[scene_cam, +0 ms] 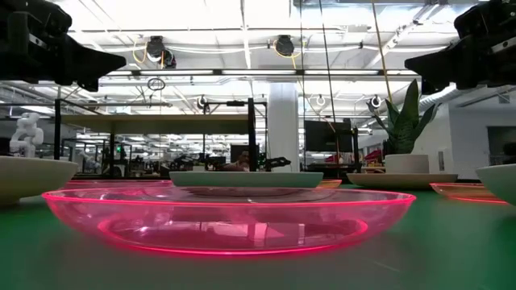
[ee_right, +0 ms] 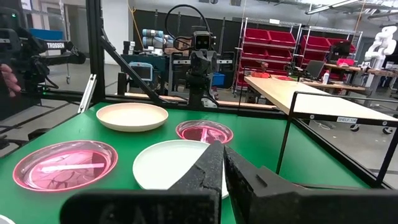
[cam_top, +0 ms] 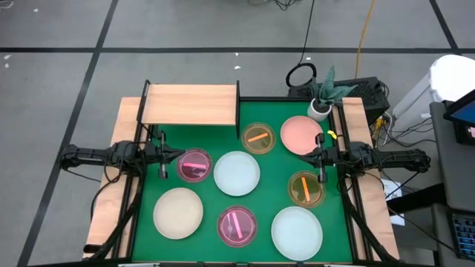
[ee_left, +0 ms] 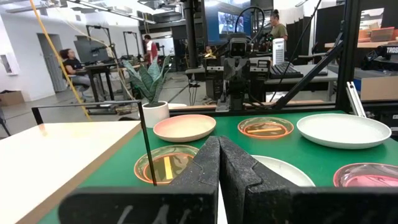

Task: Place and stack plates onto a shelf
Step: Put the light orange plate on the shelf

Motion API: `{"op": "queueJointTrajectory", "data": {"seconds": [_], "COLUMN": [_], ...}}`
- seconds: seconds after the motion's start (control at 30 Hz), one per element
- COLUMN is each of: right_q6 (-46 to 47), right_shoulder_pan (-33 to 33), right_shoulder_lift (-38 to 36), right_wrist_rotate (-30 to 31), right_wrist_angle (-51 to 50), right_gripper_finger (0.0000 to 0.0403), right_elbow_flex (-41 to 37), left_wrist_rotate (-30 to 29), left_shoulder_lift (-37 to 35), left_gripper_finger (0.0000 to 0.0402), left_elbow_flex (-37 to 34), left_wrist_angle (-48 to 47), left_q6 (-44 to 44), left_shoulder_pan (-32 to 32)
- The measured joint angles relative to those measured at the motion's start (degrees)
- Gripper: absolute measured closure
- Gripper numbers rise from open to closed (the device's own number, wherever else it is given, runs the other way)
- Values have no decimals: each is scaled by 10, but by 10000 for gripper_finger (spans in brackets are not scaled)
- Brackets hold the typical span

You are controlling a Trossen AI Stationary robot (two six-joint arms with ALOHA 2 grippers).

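Eight plates lie flat on the green table. In the high view the larger ones are two mint-white plates, a cream plate and a pink plate. The smaller ones are two magenta plates and two amber plates. The shelf stands bare at the far left corner. My left gripper hovers shut at the left edge beside a magenta plate. My right gripper hovers shut at the right edge between the pink plate and an amber plate.
A small white plant pot stands at the far right corner behind the pink plate. Wooden side strips run along both table sides. Black frame posts rise at the table edges. People sit and stand in the room beyond.
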Motion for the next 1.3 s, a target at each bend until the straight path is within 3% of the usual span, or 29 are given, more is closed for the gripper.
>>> {"op": "queueJointTrajectory", "data": {"seconds": [0.5,0.67,0.93,1.3], "right_q6": [28,44,69,99], "right_shoulder_pan": [0,0,0,0], "right_shoulder_lift": [27,82,190,331], "right_wrist_rotate": [2,5,76,78], "right_wrist_angle": [-32,-99,-185,-242], "right_gripper_finger": [403,403,403,403], "right_elbow_flex": [100,172,317,478], "left_wrist_rotate": [0,0,0,0], "left_shoulder_lift": [0,0,0,0], "left_gripper_finger": [400,400,400,400], "left_elbow_flex": [0,0,0,0], "left_wrist_angle": [0,0,0,0], "left_q6": [0,0,0,0], "left_shoulder_pan": [0,0,0,0]}}
